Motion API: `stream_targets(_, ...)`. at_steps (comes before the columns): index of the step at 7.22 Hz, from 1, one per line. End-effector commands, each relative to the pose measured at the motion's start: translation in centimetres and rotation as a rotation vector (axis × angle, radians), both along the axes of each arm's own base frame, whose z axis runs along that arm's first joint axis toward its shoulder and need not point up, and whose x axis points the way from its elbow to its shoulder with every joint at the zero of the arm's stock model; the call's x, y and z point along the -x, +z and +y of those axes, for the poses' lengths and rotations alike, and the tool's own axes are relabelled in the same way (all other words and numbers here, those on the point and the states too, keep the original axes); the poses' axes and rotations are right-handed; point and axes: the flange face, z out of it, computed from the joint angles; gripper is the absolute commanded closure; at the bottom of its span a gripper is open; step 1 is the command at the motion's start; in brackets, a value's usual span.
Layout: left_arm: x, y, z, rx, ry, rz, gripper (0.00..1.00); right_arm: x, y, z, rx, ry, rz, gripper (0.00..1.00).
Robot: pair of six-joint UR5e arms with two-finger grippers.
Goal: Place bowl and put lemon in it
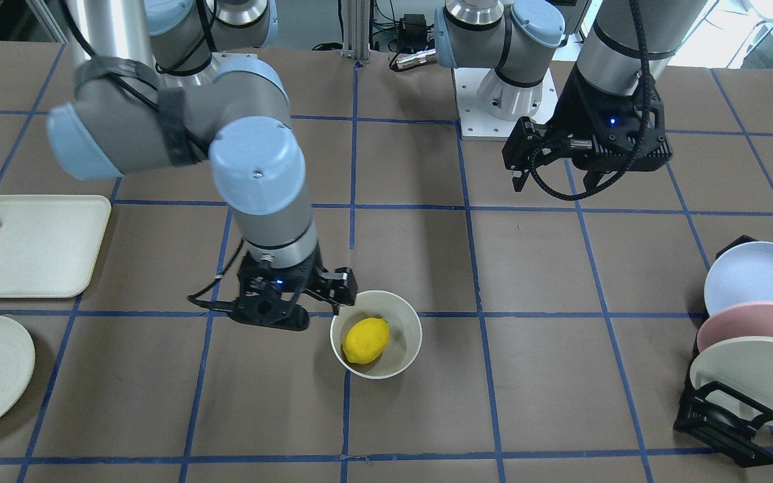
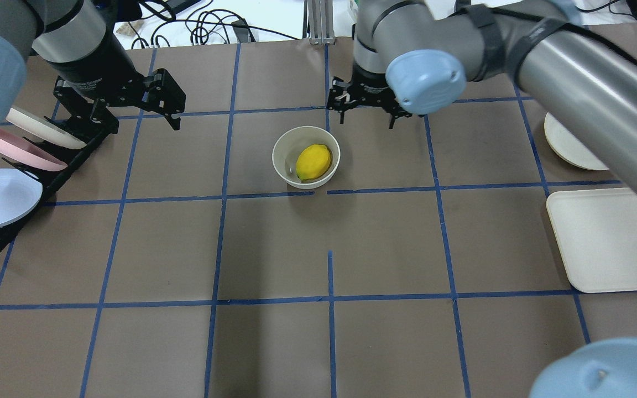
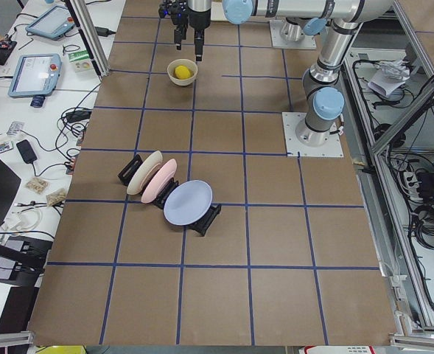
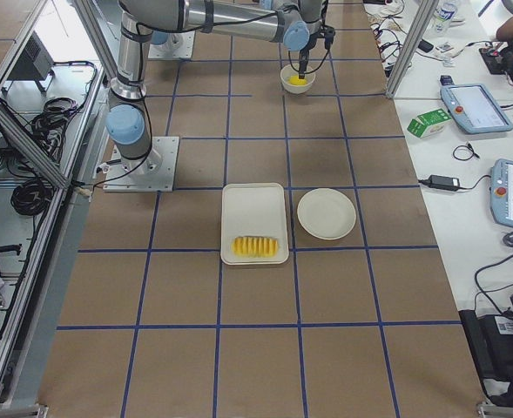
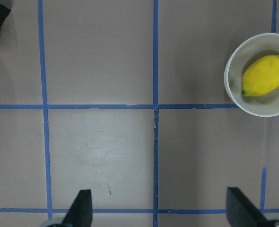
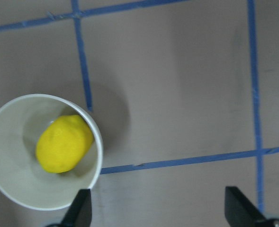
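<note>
The bowl (image 1: 405, 320) stands upright on the surface (image 2: 385, 243) near its middle, and the lemon (image 1: 366, 340) lies inside it, against the inner wall. My right pincer (image 6: 158, 213) hovers just beside the bowl, fingers spread and holding nothing. My left pincer (image 5: 159, 213), also spread and empty, hangs well apart, near the plate rack (image 2: 83, 141). As I judge it, both steps are done; only pulling my arms clear is left.

Brown table (image 2: 274, 342) (blue tape grid), cluttered side benches (image 3: 32, 110).
</note>
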Motion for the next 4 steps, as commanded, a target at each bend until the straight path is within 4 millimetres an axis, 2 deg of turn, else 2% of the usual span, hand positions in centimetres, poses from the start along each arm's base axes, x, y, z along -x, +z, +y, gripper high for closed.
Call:
stream_targets(1, 0.3, 0.1, 0.2, 0.002, -0.006, 0.009, 0.00, 13.6, 5.7, 0.8, -0.024, -0.029, 0.059, 0.00)
stream_targets(2, 0.3, 0.2, 0.2, 0.006, -0.005, 0.009, 0.00, 15.6, 8.1, 2.5, -0.029, -0.074, 0.050, 0.00)
stream_targets(3, 0.2, 0.2, 0.1, 0.008, -0.005, 0.004, 0.00, 16.0, 9.4, 3.8, -0.025, -0.076, 0.051, 0.00)
stream_targets(4, 0.0, 0.5, 0.2, 0.012, -0.002, -0.013, 0.00, 15.4, 11.8, 6.7, -0.018, -0.070, 0.050, 0.00)
